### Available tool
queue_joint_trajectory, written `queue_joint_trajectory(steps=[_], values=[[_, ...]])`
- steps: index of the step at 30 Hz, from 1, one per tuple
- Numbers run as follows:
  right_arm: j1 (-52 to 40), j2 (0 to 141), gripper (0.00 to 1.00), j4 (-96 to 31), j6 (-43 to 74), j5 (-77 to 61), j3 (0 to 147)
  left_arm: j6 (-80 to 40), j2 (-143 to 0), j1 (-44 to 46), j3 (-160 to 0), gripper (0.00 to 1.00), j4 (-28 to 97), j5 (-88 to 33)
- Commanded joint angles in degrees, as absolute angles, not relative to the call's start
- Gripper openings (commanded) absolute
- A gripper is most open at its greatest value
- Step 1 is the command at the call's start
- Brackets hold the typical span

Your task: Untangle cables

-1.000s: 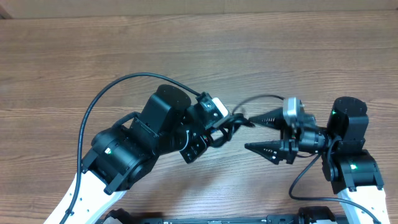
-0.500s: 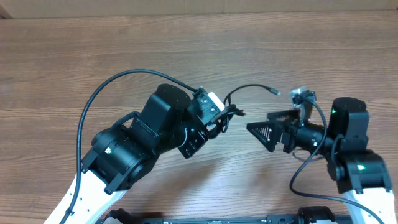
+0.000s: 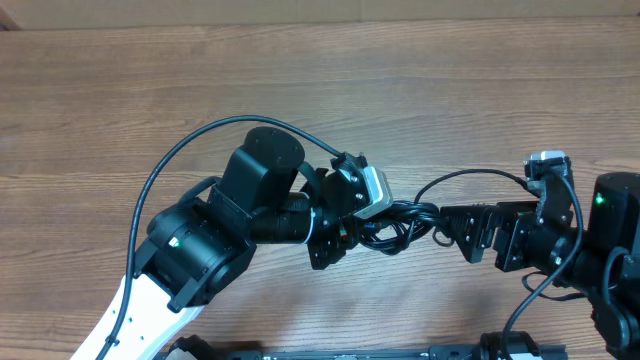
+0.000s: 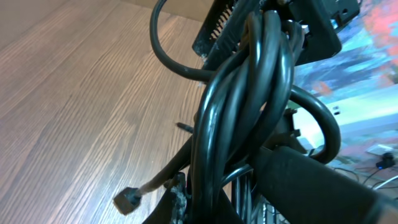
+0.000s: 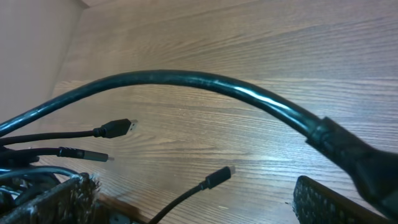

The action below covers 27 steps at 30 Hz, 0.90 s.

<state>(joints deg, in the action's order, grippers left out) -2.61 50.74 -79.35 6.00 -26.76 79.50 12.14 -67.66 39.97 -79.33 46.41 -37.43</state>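
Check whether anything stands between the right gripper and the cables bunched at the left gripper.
Nothing visible does. The right gripper is open, with its tips right at the cables, which the left gripper clamps. A black cord arches above the gap toward the right wrist, not across it.

No text, label, brand, number or sign can be read in any of the three views. The black cables (image 3: 402, 213) at the centre of the overhead frame carry no legible marking, and the wooden bench (image 3: 100, 100) shows only its grain. The bright blurred background (image 4: 370, 74) at the right edge of the left wrist frame is too soft to make out any writing.
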Motion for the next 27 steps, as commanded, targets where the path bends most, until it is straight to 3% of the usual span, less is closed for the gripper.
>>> queue_joint_trajectory(steps=[1,13,18,27], values=[[-2.5,50.5,1.00,-79.0,5.7,-27.0,81.8,7.0,-68.3,38.6,-80.1,0.04,44.4,-40.1],[-2.5,50.5,1.00,-81.6,1.2,-27.0,82.2,-1.0,-69.5,34.8,-80.1,0.04,40.4,-40.8],[-2.5,50.5,1.00,-79.6,4.5,-27.0,82.2,-24.6,-70.0,34.8,-80.1,0.04,40.0,-33.8],[-2.5,50.5,1.00,-72.6,9.5,-27.0,82.1,-39.3,-70.0,36.7,-80.1,0.04,37.1,-38.0]])
